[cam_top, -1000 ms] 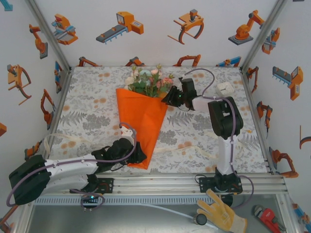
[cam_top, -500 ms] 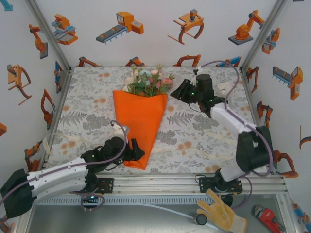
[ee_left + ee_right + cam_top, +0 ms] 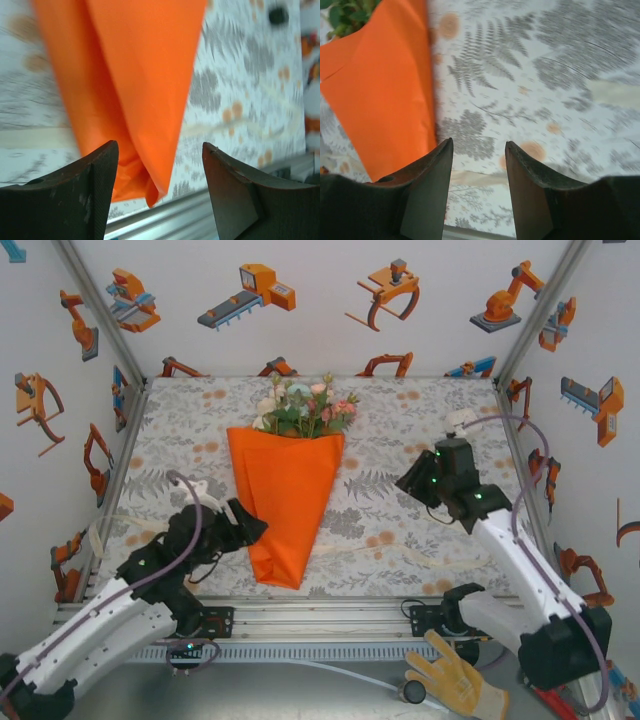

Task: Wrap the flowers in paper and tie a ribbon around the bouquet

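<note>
The bouquet lies mid-table: an orange paper cone with its tip toward the front rail and the flowers sticking out at the far, wide end. My left gripper is open just left of the cone's lower part, apart from it. In the left wrist view the paper tip hangs ahead of the open left gripper. My right gripper is open over the cloth, well right of the cone. The cream ribbon lies flat across the front of the table and runs under the cone; the right gripper frames the ribbon.
A small white box sits at the back right. The metal rail runs along the front edge. A yellow glove and a red wrench lie off the table at front right. Walls close in three sides.
The left gripper opened, let go of the cone's tip and drew back left. The right gripper left the cone's top right edge and swung right and nearer. The cone settled flatter.
</note>
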Robot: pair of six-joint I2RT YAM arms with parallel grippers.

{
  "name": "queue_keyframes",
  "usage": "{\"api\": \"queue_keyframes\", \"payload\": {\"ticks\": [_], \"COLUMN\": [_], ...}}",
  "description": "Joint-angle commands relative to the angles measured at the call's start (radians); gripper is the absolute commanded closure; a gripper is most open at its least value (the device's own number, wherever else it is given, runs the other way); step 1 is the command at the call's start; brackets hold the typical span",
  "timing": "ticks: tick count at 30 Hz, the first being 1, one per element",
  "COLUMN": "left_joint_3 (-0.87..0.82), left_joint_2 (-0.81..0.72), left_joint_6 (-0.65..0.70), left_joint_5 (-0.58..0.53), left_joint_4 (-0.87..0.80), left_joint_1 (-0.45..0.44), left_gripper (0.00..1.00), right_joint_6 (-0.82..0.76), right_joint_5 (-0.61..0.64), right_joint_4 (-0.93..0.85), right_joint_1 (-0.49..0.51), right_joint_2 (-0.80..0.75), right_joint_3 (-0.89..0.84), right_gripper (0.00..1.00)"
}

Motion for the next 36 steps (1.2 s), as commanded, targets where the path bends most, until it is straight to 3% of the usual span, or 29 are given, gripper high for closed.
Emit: {"api": "queue_keyframes", "payload": {"ticks": [1,3,7,8,10,12,17,19,21,23,24,25,30,35,36], "left_joint_3": [0.078,0.094,0.060,0.056,0.065,0.061,-0.022,-0.047,-0.065,-0.076,-0.082,-0.086,-0.077,-0.042,-0.031], "left_joint_2": [-0.005,0.025,0.194,0.246,0.356,0.424,0.469,0.462,0.457,0.464,0.473,0.487,0.590,0.709,0.736], "left_joint_6": [0.008,0.067,0.116,0.113,0.101,0.059,-0.038,-0.059,-0.064,-0.048,-0.047,-0.046,-0.035,-0.018,-0.018], "left_joint_5": [-0.030,0.071,0.395,0.410,0.369,0.310,0.265,0.220,0.193,0.184,0.176,0.172,0.223,0.246,0.245], "left_joint_4": [-0.293,-0.306,-0.255,-0.256,-0.248,-0.228,-0.104,-0.086,-0.062,-0.037,-0.028,-0.017,0.043,0.111,0.119], "left_joint_1": [0.226,0.445,0.942,1.018,1.106,1.127,1.127,1.128,1.128,1.126,1.126,1.127,1.126,1.090,1.078], "left_gripper": [0.39,0.41,0.40,0.38,0.31,0.26,0.17,0.09,0.03,0.02,0.03,0.03,0.03,0.02,0.05], "right_joint_6": [0.065,0.062,0.041,0.050,0.072,0.057,0.064,0.078,0.079,0.071,0.067,0.062,0.102,0.100,0.105], "right_joint_5": [0.060,-0.002,-0.094,-0.066,0.019,-0.001,-0.027,-0.052,-0.065,-0.057,-0.069,-0.100,-0.230,-0.289,-0.305], "right_joint_4": [-0.271,-0.320,-0.374,-0.399,-0.441,-0.397,-0.294,-0.233,-0.154,-0.094,-0.062,-0.028,0.134,0.176,0.189], "right_joint_1": [-0.111,-0.216,-0.359,-0.367,-0.387,-0.425,-0.469,-0.488,-0.490,-0.491,-0.495,-0.498,-0.497,-0.493,-0.493], "right_joint_2": [-0.094,-0.106,-0.058,-0.045,-0.029,-0.021,0.027,0.064,0.096,0.122,0.132,0.140,0.110,0.158,0.172], "right_joint_3": [-0.074,-0.118,-0.179,-0.186,-0.198,-0.223,-0.296,-0.336,-0.363,-0.369,-0.369,-0.363,-0.268,-0.123,-0.103], "right_gripper": [0.54,0.54,0.47,0.42,0.15,0.10,0.13,0.18,0.37,0.71,0.93,1.00,1.00,1.00,1.00]}}
